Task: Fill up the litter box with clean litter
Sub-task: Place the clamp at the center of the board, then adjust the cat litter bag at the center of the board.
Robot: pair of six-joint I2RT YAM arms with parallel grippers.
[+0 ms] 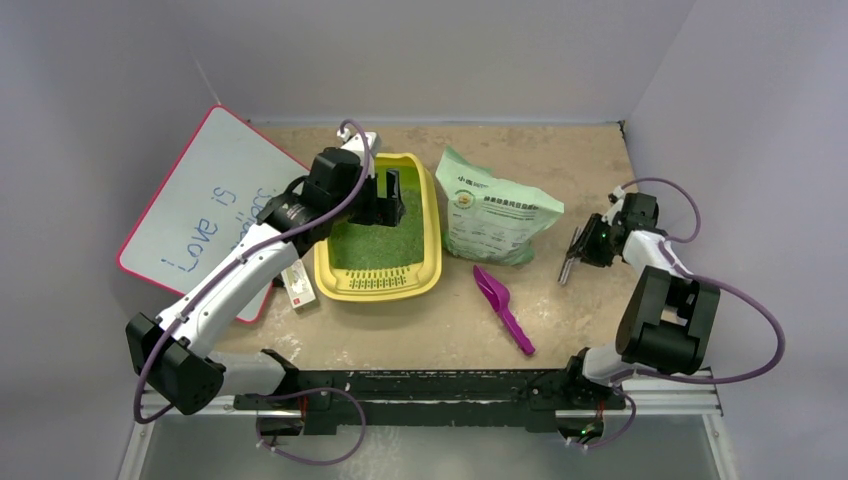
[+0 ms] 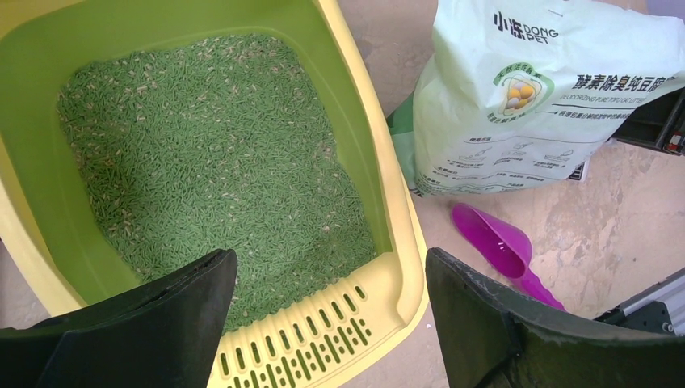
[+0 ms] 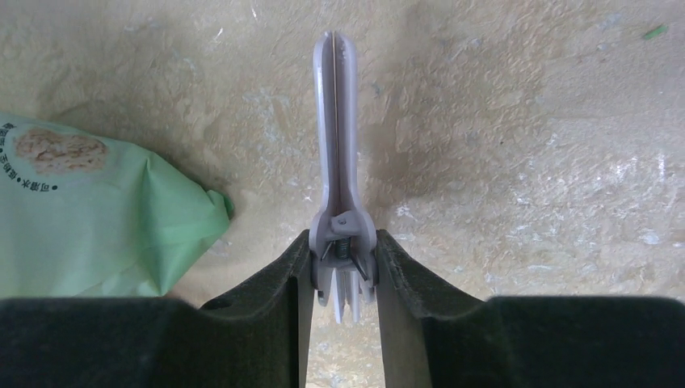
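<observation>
Now, the litter box (image 1: 381, 284) runs far-to-near, grate toward the near edge of the tan tabletop (image 1: 560, 160), litter (image 1: 385, 242) inside; left claw (image 1: 380, 190) gapes empty above, right claw (image 3: 342, 250) pinches a grey clip (image 3: 334, 121); grey walls (image 1: 450, 50).

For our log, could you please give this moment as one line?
left gripper open over box | right gripper holds clip | litter in box

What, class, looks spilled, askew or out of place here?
Only small things: a green fleck, probably stray litter, lies on the table outside the litter box, and the right gripper is clamped on a grey clip while the purple scoop lies untouched.
</observation>
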